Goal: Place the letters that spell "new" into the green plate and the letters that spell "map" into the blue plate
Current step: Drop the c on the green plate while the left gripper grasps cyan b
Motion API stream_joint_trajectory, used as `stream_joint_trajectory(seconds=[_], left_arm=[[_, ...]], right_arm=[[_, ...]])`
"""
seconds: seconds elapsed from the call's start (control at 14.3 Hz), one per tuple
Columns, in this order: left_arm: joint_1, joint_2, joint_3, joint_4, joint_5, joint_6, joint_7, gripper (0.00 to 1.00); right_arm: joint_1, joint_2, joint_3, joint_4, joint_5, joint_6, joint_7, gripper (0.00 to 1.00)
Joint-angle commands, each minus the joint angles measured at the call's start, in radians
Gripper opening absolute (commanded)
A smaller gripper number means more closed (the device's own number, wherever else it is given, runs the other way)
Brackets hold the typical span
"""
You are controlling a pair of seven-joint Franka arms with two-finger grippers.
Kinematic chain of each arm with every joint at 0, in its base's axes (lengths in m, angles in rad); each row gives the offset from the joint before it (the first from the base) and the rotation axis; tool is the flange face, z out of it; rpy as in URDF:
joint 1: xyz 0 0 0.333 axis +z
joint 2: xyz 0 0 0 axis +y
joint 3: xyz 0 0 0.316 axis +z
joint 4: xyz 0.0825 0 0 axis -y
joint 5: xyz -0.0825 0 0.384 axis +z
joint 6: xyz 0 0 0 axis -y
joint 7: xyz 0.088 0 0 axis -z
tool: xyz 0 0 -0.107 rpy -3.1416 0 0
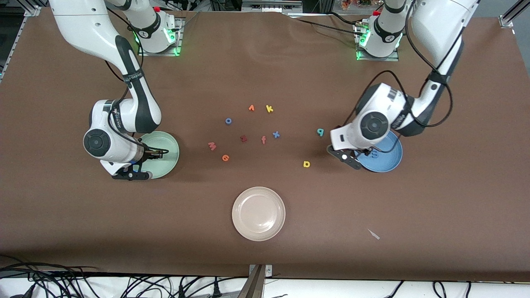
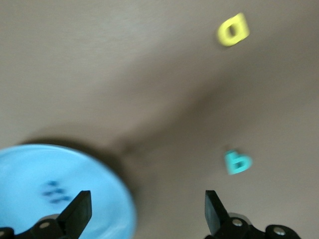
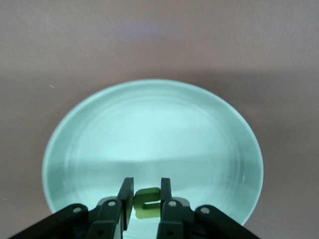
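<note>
Brown table [image 1: 265,62], letters part sorted.
Right gripper [image 3: 147,199] hangs over the green plate [image 3: 149,134], fingers clamped on the olive-green n [image 3: 148,203]. Left gripper [image 2: 144,211] stands wide and empty at the blue plate [image 2: 30,169], where the blue m [image 2: 55,191] lies. Teal p [image 1: 320,132] and yellow a [image 1: 306,164] lie beside that plate; salmon w [image 1: 212,146] and orange e [image 1: 225,157] mid-table.
</note>
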Motion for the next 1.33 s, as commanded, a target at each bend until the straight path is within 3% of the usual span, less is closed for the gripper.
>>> stream_joint_trajectory(seconds=[0.0,0.07,0.14,0.35,0.49,0.98,1.05,1.26], left_arm=[[-0.007,0.026,-0.037,-0.021,0.011,0.055,-0.178,1.00],[-0.015,0.032,-0.038,-0.045,0.011,0.101,-0.218,1.00],[-0.021,0.040,-0.040,-0.076,0.011,0.165,-0.240,0.94],[-0.036,0.037,-0.038,-0.180,0.023,0.296,-0.260,0.92],[-0.044,0.034,-0.041,-0.194,0.023,0.295,-0.266,0.90],[-0.049,0.037,-0.051,-0.231,0.028,0.306,-0.268,0.77],[-0.050,0.037,-0.051,-0.231,0.028,0.306,-0.266,0.70],[-0.050,0.040,-0.051,-0.228,0.028,0.306,-0.266,0.36]], right_arm=[[0.002,-0.037,-0.006,-0.046,0.016,0.015,-0.049,0.16],[-0.003,-0.034,-0.005,-0.042,0.018,0.009,-0.042,0.64],[-0.007,-0.035,-0.005,-0.034,0.018,0.004,-0.042,1.00],[0.002,-0.038,0.000,0.044,0.021,-0.101,0.004,1.00],[0.010,-0.037,0.006,0.082,0.021,-0.151,0.047,1.00],[0.055,-0.012,0.126,0.156,0.042,-0.141,0.371,1.00],[0.071,-0.012,0.127,0.159,0.042,-0.138,0.404,1.00],[0.121,-0.012,0.127,0.149,0.045,-0.128,0.474,1.00]])
